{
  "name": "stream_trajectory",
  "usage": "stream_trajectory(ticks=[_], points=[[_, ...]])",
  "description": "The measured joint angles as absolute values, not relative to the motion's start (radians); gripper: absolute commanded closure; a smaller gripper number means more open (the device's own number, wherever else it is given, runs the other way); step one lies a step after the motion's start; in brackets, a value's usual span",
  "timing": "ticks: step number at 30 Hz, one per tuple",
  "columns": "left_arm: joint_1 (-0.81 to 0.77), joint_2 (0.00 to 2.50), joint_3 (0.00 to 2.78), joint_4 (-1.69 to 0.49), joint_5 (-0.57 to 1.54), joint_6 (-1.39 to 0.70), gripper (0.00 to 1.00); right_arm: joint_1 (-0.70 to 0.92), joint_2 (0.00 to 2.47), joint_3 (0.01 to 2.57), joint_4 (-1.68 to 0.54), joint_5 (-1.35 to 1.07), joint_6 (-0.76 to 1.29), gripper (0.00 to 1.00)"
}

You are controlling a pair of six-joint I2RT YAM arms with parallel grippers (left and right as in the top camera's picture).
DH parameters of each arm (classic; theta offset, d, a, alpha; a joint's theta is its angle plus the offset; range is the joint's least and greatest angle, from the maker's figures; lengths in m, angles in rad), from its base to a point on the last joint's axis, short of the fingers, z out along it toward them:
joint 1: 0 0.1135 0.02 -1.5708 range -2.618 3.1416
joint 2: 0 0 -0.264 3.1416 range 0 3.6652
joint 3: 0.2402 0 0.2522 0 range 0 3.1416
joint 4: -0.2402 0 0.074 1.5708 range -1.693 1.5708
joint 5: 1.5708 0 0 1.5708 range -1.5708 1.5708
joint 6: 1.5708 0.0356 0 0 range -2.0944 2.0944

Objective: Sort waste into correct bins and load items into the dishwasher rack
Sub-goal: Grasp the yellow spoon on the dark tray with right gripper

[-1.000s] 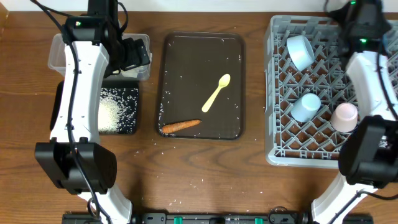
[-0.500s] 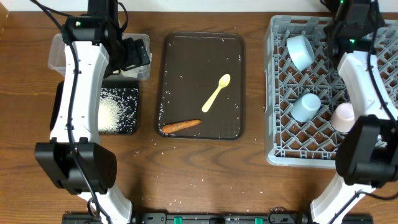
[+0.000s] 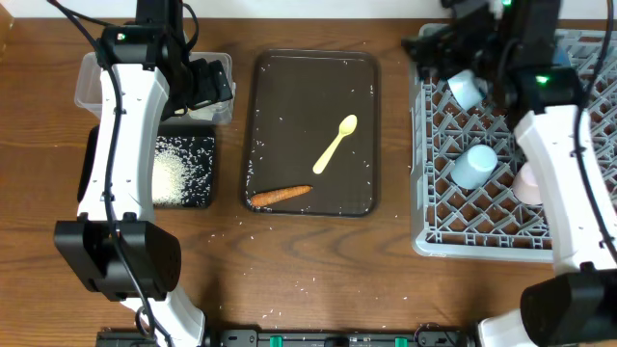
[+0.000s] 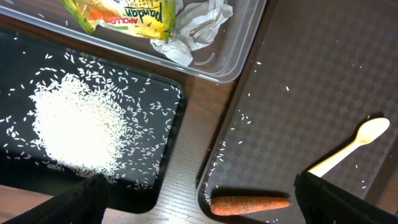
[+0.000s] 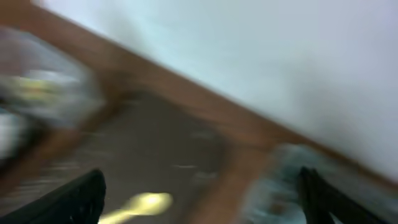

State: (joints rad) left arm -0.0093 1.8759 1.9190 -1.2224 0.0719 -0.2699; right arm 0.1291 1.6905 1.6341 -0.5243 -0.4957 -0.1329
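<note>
1. At mid-bench, on the brown serving tray (image 3: pixel 289 106), the yellow spoon (image 3: pixel 335 145) is lying flat. It is well apart from the carrot (image 3: pixel 281 195) near the tray's front edge.
2. The right gripper (image 3: pixel 434 43) is hovering over the dishwasher rack's (image 3: pixel 453 226) far corner, jaws standing wide with nothing between them; its own view is blurring.
3. The left gripper (image 4: pixel 202 190) is hanging by the clear tub (image 4: pixel 239 59), jaws spread and empty. The wrapper (image 4: pixel 124 15) and paper (image 4: pixel 199 25) are sitting inside, and rice (image 4: pixel 74 130) is filling the black tray (image 4: pixel 171 162).
4. The spoon is looking light, stiff and slick, probably skidding if nudged, so pinching across the thin handle seems the safest hold.
</note>
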Motion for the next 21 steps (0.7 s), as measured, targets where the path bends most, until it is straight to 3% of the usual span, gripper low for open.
stream_trajectory(ticks=[4,9,12,21], points=[[-0.009,1.876,1.919,-1.223,0.072,-0.27,0.02,0.24,1.767,1.634,-0.575,-0.525,0.049,0.25],[-0.009,1.876,1.919,-1.223,0.072,-0.27,0.02,0.412,1.922,1.631,-0.672,-0.305,0.278,0.54],[-0.009,1.876,1.919,-1.223,0.072,-0.27,0.02,0.487,2.006,1.624,-0.701,-0.17,0.408,0.63],[-0.009,1.876,1.919,-1.222,0.072,-0.27,0.02,0.532,2.12,1.621,-0.703,-0.003,0.561,0.66]])
